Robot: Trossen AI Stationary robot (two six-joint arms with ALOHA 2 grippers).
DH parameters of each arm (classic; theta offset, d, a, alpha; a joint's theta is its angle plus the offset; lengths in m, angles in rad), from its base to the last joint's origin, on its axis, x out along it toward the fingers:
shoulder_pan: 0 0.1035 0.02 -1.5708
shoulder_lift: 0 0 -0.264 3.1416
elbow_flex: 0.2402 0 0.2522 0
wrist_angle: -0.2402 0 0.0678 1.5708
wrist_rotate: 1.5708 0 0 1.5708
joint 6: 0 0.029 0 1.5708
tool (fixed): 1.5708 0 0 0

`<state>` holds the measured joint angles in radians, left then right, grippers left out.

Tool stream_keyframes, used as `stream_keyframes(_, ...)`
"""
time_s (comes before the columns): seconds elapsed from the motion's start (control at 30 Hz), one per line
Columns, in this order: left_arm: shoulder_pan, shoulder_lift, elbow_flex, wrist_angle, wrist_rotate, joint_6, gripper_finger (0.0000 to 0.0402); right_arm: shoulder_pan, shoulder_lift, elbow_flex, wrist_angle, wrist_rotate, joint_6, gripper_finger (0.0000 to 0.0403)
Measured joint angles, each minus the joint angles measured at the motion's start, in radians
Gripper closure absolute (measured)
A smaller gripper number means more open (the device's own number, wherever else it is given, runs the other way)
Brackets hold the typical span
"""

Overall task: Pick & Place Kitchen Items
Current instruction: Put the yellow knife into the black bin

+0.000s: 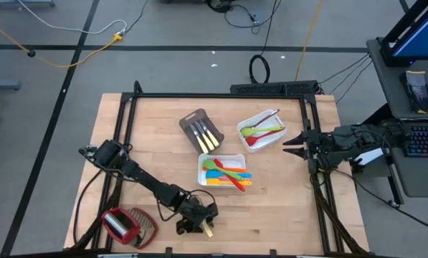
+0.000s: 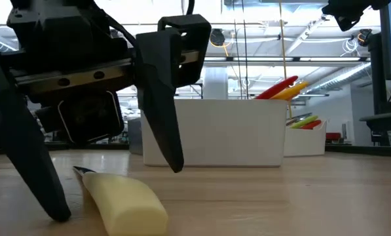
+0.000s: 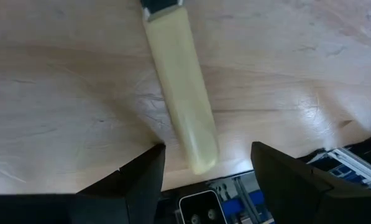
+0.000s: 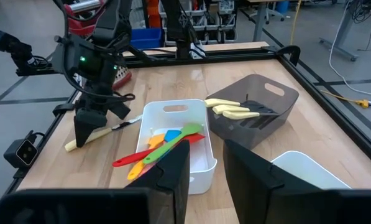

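Observation:
A knife with a pale yellow handle (image 3: 180, 99) lies flat on the wooden table near its front edge (image 1: 208, 231). My left gripper (image 3: 207, 149) is open and slants down over it. One finger stands on either side of the handle's free end (image 2: 126, 204), and I see no touch. A grey-brown tray (image 1: 201, 131) holds more pale-handled knives. Two white trays (image 1: 224, 159) (image 1: 260, 118) hold coloured spoons and spatulas. My right gripper (image 1: 289, 147) waits open and high at the table's right edge, with nothing between its fingers.
A red-and-silver thing with a woven part (image 1: 124, 226) lies at the front left, close to my left arm. A black frame (image 1: 221, 95) runs round the table. Bare wood lies between the knife and the white tray (image 4: 173, 112).

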<state>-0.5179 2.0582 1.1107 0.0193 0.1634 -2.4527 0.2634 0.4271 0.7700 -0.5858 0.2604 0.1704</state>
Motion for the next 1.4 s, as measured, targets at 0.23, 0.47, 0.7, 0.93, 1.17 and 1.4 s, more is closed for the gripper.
stream_keyframes(0.23, 0.007, 0.002, 0.000, -0.016, 0.003, 0.008, 0.0155, 0.000, 0.000, 0.000, 0.000, 0.000, 0.000, 0.0314)
stream_keyframes(0.47, 0.004, 0.002, -0.001, -0.032, -0.047, 0.071, 0.0243, 0.000, 0.000, 0.000, 0.000, 0.000, 0.000, 0.0314)
stream_keyframes(0.7, 0.002, -0.001, -0.001, -0.052, -0.104, 0.095, 0.0359, 0.000, 0.000, 0.000, 0.002, 0.000, 0.001, 0.0314)
stream_keyframes(0.93, -0.013, 0.003, -0.003, -0.006, -0.325, 0.112, 0.0389, 0.000, 0.000, 0.000, 0.001, 0.000, 0.026, 0.0314)
stream_keyframes(1.17, -0.047, 0.001, -0.005, -0.015, -0.343, 0.039, 0.0399, 0.000, 0.000, 0.000, 0.002, 0.000, 0.027, 0.0314)
stream_keyframes(1.4, -0.083, 0.002, -0.008, -0.036, -0.349, -0.026, 0.0399, 0.000, 0.000, 0.000, 0.002, 0.000, 0.027, 0.0314)
